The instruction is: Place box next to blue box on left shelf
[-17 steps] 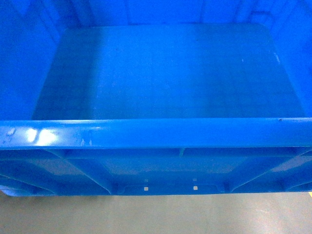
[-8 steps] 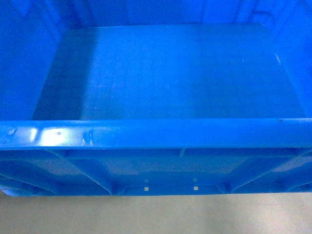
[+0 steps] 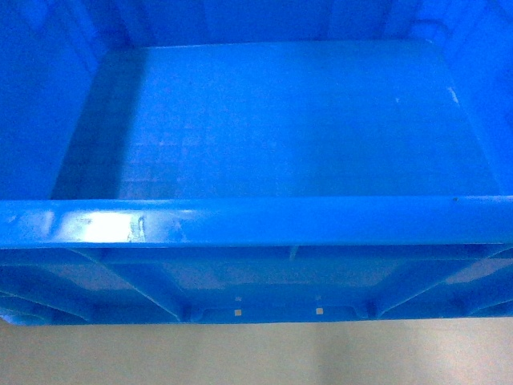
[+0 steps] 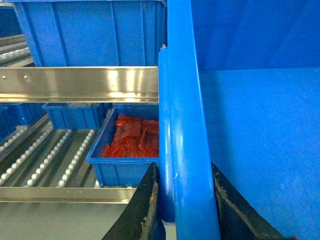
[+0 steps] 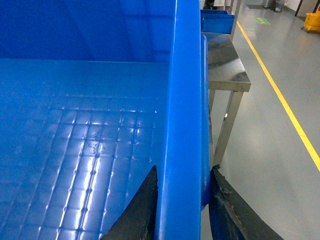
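The box (image 3: 280, 120), a large bright-blue crate, fills the head view with its grid-marked floor and its thick near rim. My left gripper (image 4: 184, 202) is shut on the box's left rim (image 4: 186, 120), one black finger (image 4: 148, 210) outside the wall and one inside. My right gripper (image 5: 182, 200) is shut on the right rim (image 5: 186, 90) in the same way. Beyond the left wall is the left shelf (image 4: 50, 155) with rows of white rollers. A large blue box (image 4: 90, 32) stands on its upper level. Neither gripper shows in the head view.
A small blue bin with red pieces (image 4: 131, 142) sits on the lower rollers beside the crate, another small bin (image 4: 75, 114) behind it. Shiny metal rails (image 4: 80, 82) cross the rack front. To the right stand a steel table (image 5: 225, 65) with a blue bin (image 5: 217, 20), grey floor and a yellow line (image 5: 280, 100).
The bright reflection on the crate's near rim has slid to the right and the crate's floor looks brighter. The crate has barely shifted in the head view.
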Tool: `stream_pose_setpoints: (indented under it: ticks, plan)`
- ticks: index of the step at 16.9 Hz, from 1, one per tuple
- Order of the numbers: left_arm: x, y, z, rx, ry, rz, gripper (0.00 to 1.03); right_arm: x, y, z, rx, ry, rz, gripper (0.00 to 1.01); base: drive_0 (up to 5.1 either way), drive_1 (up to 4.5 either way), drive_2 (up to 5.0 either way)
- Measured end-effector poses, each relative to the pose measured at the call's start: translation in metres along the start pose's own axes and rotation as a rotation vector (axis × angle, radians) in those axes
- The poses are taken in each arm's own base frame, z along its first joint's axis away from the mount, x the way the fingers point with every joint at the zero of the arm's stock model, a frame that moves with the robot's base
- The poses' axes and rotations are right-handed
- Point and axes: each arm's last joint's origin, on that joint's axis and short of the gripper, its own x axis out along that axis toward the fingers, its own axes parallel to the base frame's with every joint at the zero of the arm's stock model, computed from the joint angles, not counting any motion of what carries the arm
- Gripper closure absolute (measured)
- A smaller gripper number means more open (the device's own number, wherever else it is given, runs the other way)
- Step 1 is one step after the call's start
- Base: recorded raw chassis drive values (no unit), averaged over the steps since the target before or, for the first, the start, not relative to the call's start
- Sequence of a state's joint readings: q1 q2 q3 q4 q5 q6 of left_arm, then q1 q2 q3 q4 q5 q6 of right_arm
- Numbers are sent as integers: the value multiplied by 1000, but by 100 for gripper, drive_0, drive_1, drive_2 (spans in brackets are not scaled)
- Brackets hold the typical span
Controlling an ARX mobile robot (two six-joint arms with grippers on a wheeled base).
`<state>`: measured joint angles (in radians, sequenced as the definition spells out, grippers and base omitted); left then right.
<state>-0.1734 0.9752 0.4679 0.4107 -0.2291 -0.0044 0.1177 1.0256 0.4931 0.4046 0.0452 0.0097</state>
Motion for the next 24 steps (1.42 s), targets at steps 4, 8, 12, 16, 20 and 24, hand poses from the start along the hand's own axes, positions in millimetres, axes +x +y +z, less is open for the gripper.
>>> stream_pose_setpoints:
  ticks: [4, 8, 12, 16, 20, 24]
  plan:
    - [0, 0, 0, 0, -1, -1, 83, 0, 0, 0, 0, 0, -2, 80, -491, 173, 308]
    - [0, 0, 1, -1, -8, -2, 83, 0, 0, 1, 0, -6, -2, 80, -482, 254, 254]
    - [0, 0, 0, 0, -3, -1, 83, 0, 0, 0, 0, -1, -2, 80, -499, 238, 238]
    - [0, 0, 0, 0, -3, -1, 83, 0, 0, 0, 0, 0, -2, 80, -494, 246, 246]
    - [0, 0, 0, 1, -2, -2, 83, 0, 0, 0, 0, 1, -3, 80, -498, 243, 243]
    - [0, 0, 0, 1, -2, -1, 83, 0, 0, 0, 0, 0, -2, 80, -499, 242, 242]
